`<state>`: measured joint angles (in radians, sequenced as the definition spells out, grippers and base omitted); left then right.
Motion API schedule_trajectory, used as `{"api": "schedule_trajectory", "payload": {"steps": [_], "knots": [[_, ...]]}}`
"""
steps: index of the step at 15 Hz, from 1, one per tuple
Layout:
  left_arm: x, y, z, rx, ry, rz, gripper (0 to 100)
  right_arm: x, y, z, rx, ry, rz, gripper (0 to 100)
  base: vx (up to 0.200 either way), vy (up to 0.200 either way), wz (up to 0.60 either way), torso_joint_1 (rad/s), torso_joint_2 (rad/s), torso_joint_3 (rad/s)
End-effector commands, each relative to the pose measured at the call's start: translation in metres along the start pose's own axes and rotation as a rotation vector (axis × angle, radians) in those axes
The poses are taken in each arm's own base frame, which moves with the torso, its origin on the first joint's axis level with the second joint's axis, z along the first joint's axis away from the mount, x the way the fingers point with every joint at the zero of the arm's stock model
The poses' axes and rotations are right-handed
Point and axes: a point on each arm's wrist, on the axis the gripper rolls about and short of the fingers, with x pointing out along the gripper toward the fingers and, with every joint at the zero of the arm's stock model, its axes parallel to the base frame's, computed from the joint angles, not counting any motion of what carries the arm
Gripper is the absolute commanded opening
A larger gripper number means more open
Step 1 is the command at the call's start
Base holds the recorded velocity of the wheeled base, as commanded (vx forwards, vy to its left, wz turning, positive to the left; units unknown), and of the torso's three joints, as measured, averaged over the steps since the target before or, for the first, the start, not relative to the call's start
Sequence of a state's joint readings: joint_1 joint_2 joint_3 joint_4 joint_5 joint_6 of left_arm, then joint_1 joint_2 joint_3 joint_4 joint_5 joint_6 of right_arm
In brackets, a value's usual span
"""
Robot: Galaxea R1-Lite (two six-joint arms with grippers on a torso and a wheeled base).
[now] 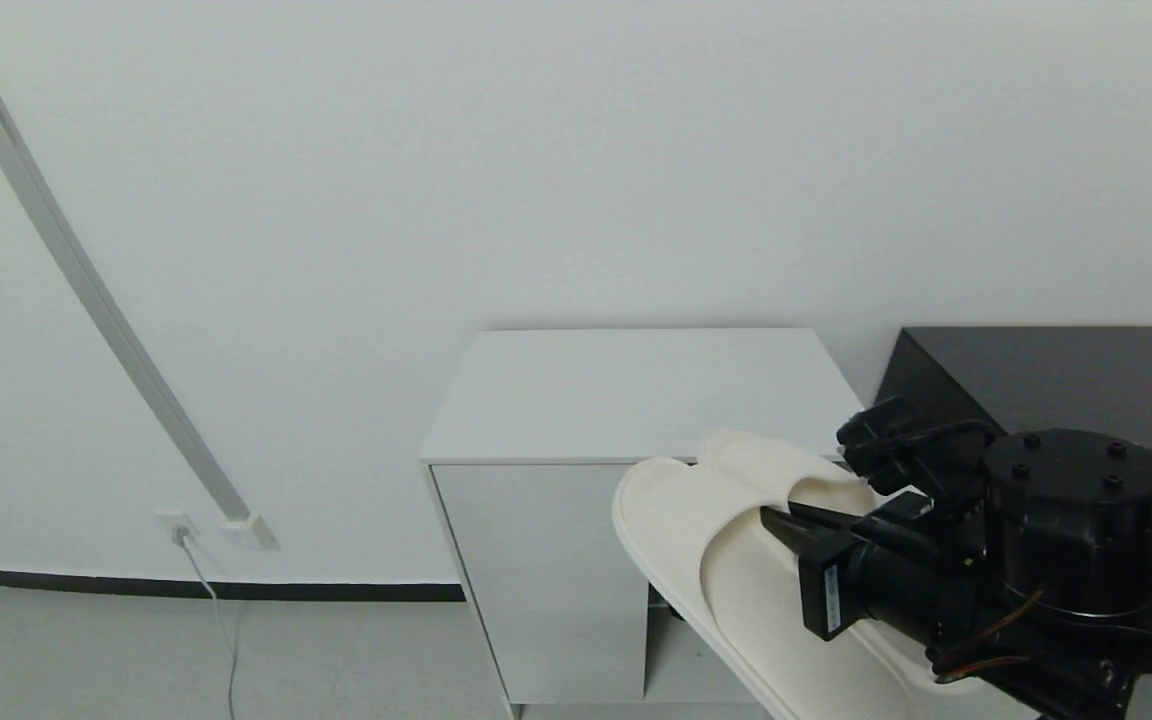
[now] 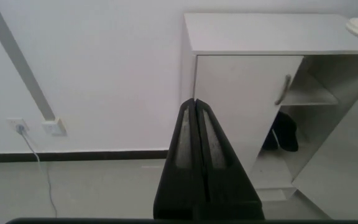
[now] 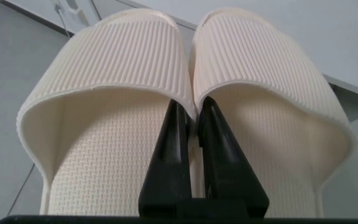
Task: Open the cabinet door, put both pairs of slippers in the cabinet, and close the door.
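**Status: Slipper Pair Held in Front of Partly Open Cabinet**

**Surroundings.** A plain white wall (image 1: 576,160) forms the background, and a grey floor (image 1: 86,650) meets it at a dark skirting strip (image 1: 236,590). A pale cable duct (image 1: 86,280) runs diagonally down the wall to a wall socket (image 1: 176,525), from which a thin cable hangs to the floor.

**Cabinet.** The white cabinet (image 1: 626,395) stands against the wall, with a dark unit (image 1: 1066,375) just beside it on the right. In the left wrist view, one cabinet door (image 2: 247,112) is shut and carries a slim vertical handle (image 2: 283,90) at its edge. The compartment next to this door is exposed, showing a shelf (image 2: 309,96). A dark object (image 2: 284,134) lies below the shelf; what it is cannot be determined.

**Slippers.** One cream ribbed pair of slippers (image 1: 696,540) is held off the floor, in front of the cabinet's upper right part. The two slippers lie side by side, touching, toes raised toward the cabinet top.

**Right gripper.** The right gripper (image 1: 786,518) is clamped on this pair. In the right wrist view, its fingers (image 3: 173,149) pinch the two adjoining inner edges of the uppers.

**Left gripper.** The left gripper (image 2: 195,104) hangs in front of the cabinet, apart from it. Its jaws are pressed together, with nothing between them.
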<state>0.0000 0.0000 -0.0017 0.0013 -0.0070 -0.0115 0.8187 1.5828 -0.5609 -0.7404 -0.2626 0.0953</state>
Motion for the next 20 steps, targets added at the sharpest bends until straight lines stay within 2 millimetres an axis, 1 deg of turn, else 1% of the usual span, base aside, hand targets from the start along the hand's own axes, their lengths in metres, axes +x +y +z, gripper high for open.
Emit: {"api": "schedule_trajectory", "payload": {"steps": [1, 6, 12, 16, 20], "knots": [[0.0001, 0.0, 0.0, -0.001, 0.002, -0.001, 0, 0.0007, 0.0003, -0.0005, 0.001, 0.002, 0.0, 0, 0.0, -0.2, 0.0, 0.002, 0.0, 0.007], [0.0, 0.0, -0.0001, -0.001, 0.0, 0.001, 0, 0.0004, 0.0002, -0.0002, 0.001, 0.001, 0.001, 0, 0.0, -0.2, 0.0, 0.002, 0.0, 0.002], [0.0001, 0.0, 0.0, -0.002, 0.002, 0.001, 0, 0.0001, -0.0002, -0.0035, -0.005, 0.013, -0.001, 0, 0.0, 0.0, 0.0, 0.0, 0.0, 0.0], [0.0002, 0.0, -0.0005, -0.002, 0.003, 0.001, 0, -0.0001, -0.0003, -0.0058, -0.007, 0.021, 0.005, 0, -0.2, 0.0, 0.0, 0.006, 0.01, -0.002], [0.0001, 0.0, -0.0005, -0.002, 0.002, 0.001, 0, -0.001, -0.001, -0.0091, -0.014, 0.029, 0.001, 0, 0.0, 0.0, 0.0, 0.0, 0.0, 0.0]]}}
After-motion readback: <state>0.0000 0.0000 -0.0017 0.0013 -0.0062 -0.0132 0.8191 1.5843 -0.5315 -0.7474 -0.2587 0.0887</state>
